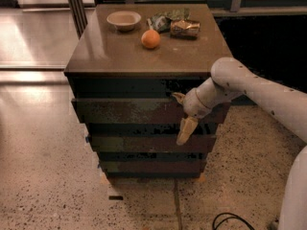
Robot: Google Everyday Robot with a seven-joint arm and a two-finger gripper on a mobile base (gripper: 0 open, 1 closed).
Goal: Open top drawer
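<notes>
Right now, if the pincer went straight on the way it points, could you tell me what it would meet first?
Most likely the top drawer: the pincer sits at the right end of its front as seen here, aimed in at it, with nothing between them. Whether it already touches is unclear.
</notes>
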